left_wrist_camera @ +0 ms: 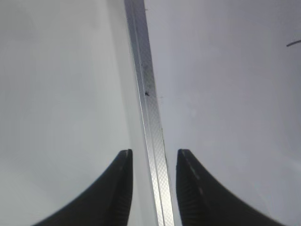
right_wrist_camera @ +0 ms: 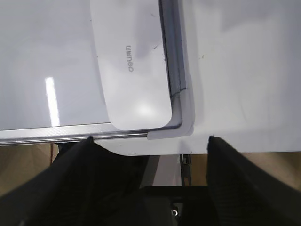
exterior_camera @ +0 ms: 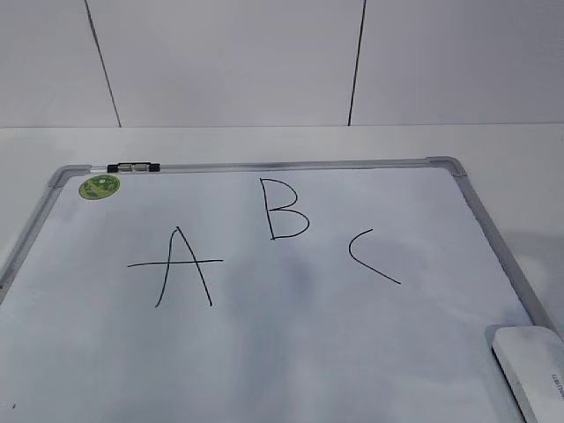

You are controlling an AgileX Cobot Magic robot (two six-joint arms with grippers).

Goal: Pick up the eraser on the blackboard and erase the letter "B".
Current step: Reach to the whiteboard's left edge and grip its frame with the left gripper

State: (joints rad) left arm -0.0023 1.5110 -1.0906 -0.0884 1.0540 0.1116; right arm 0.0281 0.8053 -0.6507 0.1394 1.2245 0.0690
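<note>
A white table is backed by a pale panelled wall. The panels are divided by two dark seams. Brownish floor is glimpsed below the table edge.

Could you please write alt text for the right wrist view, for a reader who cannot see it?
A white eraser with small grey print lies on the blackboard, tucked into a corner of its silver-grey frame. The open right gripper hangs above that corner, its dark fingers spread wide at the bottom of the picture, touching nothing.

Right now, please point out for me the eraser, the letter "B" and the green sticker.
eraser (right_wrist_camera: 131,66): right wrist view, middle of its white top.
letter "B" (exterior_camera: 271,210): exterior view, on its straight stem.
green sticker (exterior_camera: 99,187): exterior view, its centre.
</note>
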